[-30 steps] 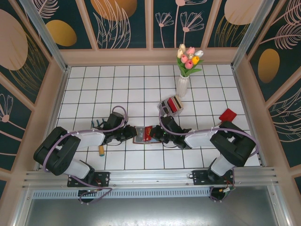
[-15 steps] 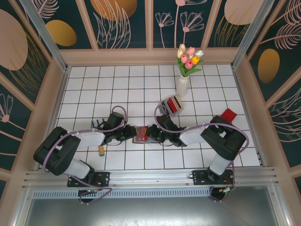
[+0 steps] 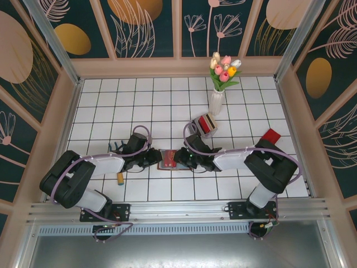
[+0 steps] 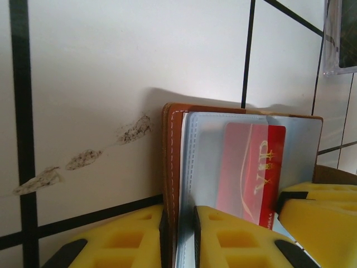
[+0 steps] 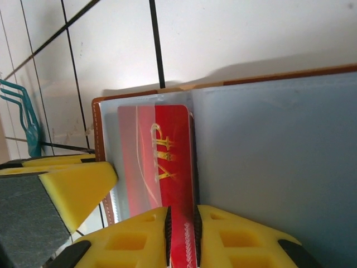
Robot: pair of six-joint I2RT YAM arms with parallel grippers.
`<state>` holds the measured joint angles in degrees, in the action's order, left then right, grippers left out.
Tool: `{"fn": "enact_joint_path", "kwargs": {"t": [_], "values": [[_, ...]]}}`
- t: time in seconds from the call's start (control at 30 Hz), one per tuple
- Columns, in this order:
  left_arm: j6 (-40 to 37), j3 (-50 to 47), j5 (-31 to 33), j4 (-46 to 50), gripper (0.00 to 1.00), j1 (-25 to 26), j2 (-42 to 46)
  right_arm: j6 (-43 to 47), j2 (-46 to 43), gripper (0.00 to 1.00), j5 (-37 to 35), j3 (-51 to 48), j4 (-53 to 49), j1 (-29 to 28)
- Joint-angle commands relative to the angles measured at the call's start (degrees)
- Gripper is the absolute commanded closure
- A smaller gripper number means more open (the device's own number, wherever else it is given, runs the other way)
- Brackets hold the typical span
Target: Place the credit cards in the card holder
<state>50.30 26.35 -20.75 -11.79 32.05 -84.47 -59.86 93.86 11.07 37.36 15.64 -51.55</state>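
Observation:
The brown leather card holder lies open on the tiles between both arms. My left gripper is shut on its brown cover edge and outer grey pocket sheet. A red credit card with gold "VIP" lettering sits partly inside a grey pocket, its left part veiled by the sheet. My right gripper is part open around the card's near end. In the left wrist view the same red card shows under the pocket sheet. From above, the left gripper and right gripper meet at the wallet.
A clear plastic box holding more red and dark cards stands behind the wallet. A white vase of tulips is further back. A red object lies at right, a teal fork-like toy and a small yellow piece at left.
My right gripper has moved left toward the wallet with the red card, which now sits further inside the pocket. The left gripper has kept its hold in place.

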Motion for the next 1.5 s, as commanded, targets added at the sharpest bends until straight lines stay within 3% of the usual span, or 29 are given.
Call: {"fn": "enact_joint_path", "kwargs": {"t": [0.0, 0.37, 0.53, 0.77, 1.03, 1.23, 1.47], "values": [[-0.1, 0.1, 0.1, 1.2, 0.79, 0.4, -0.4, 1.8, 1.4, 0.84, 1.7, 1.6, -0.9, -0.1], [-0.1, 0.0, 0.0, 1.1, 0.77, 0.3, -0.1, 3.8, 6.7, 0.88, 4.6, 8.2, -0.3, -0.6], [-0.1, -0.1, 0.8, 1.7, 0.78, 0.4, 0.3, 5.7, 3.0, 0.84, -3.9, 10.6, -12.7, -1.0], [-0.2, 0.1, 1.1, 1.7, 0.78, 0.3, 0.0, 6.5, 5.6, 0.83, -8.8, 14.8, -24.1, -1.8], [-0.6, 0.2, 1.0, 1.9, 0.78, 0.4, -0.1, 5.9, 8.6, 0.79, -7.9, 17.2, -25.4, -2.7], [-0.7, 0.2, 0.5, 1.5, 0.78, 0.4, -0.6, 6.2, 8.8, 0.79, -1.4, 15.0, -16.5, -2.6], [-0.6, 0.0, 0.3, 1.4, 0.78, 0.4, -0.6, 6.7, 8.8, 0.79, 0.0, 16.1, -13.5, -2.7]]}}
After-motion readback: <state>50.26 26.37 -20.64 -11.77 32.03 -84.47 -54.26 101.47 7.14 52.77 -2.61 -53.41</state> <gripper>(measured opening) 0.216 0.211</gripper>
